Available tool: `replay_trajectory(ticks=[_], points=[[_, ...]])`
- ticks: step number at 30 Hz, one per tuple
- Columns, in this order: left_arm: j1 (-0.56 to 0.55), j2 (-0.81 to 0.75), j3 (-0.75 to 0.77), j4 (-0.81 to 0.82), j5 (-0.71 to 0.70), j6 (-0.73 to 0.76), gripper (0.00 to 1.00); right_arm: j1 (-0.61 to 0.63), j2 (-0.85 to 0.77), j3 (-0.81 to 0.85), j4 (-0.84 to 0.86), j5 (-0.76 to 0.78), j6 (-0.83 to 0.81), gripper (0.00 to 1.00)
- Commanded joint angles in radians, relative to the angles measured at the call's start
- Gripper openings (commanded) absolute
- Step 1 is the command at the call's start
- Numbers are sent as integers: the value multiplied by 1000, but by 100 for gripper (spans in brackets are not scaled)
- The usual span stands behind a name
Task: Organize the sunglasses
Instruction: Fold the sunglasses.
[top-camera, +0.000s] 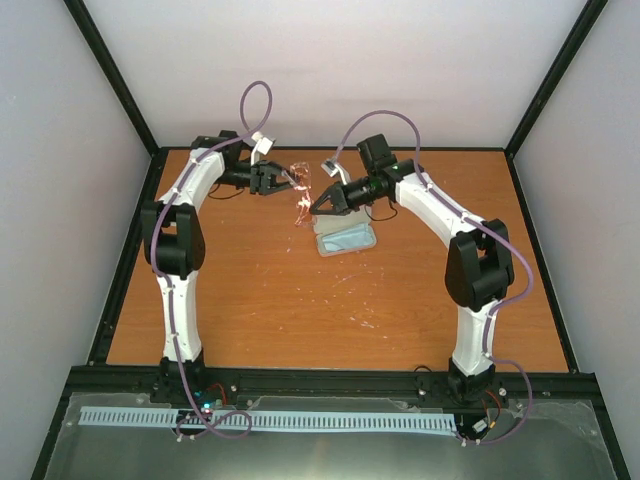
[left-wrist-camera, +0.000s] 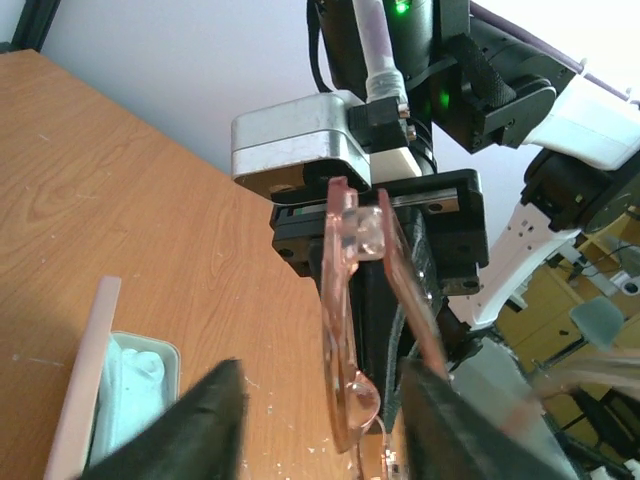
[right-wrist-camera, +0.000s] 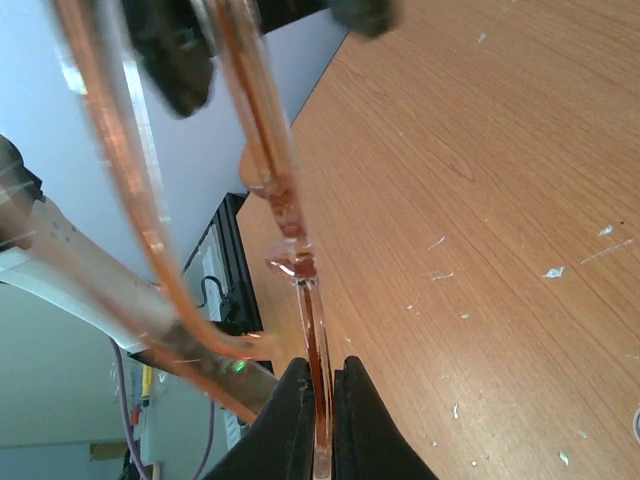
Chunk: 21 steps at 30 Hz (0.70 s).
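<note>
Right hand (right-wrist-camera: 322, 400) pinches the sunglasses (right-wrist-camera: 285, 215) frame above the surface (right-wrist-camera: 480, 200); my left hand (left-wrist-camera: 328, 410) stands wide around them.

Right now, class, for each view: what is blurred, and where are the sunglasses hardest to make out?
Top external: sharp, but the translucent sunglasses nearly vanish against the table. Left wrist: the near fingers are dark blurs; the sunglasses are sharper. Right wrist: the frame smears near the camera; the table grain stays crisp.
</note>
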<state>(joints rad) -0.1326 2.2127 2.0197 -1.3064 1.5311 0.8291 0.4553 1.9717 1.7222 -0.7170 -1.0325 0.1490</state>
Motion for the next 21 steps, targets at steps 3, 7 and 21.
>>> replay_trajectory(ticks=[3, 7, 21], points=[[-10, 10, 63, -8, 200, 18, 97, 0, -78, -142, 151, 83, 133, 3], [10, 15, 53, 21, 127, 26, 100, -27, -161, -278, 281, 155, 250, 3], [44, 42, 60, 338, -44, -203, 2, -86, -280, -489, 425, 211, 442, 3]])
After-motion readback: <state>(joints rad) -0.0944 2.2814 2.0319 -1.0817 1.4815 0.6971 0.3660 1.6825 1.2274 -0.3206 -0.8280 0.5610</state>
